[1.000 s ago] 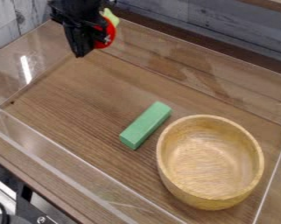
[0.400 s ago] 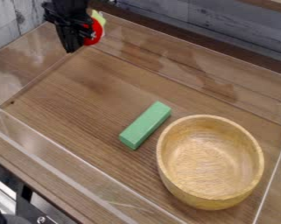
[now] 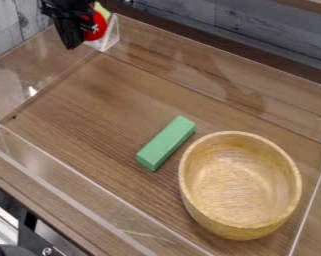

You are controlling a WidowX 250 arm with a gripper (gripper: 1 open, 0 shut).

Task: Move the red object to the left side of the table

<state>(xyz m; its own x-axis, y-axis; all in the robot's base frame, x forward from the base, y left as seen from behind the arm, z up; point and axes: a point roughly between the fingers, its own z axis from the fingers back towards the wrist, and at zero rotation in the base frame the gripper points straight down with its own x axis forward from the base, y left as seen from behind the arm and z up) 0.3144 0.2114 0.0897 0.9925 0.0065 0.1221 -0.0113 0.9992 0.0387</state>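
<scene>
The red object (image 3: 97, 24), a small round bright red toy fruit with a bit of green and yellow on top, sits between the black fingers of my gripper (image 3: 77, 36) at the top left of the camera view. The gripper points down and is shut on it, over the far left corner of the brown wood-grain table (image 3: 109, 110). The black gripper body hides most of the fruit. I cannot tell whether the fruit touches the tabletop.
A green rectangular block (image 3: 166, 143) lies near the middle of the table. A large wooden bowl (image 3: 240, 183) stands at the front right. Low clear acrylic walls (image 3: 29, 70) edge the table on all sides.
The gripper has carried the red object further left and toward the far corner of the table, staying shut on it. The block and bowl have not moved.
</scene>
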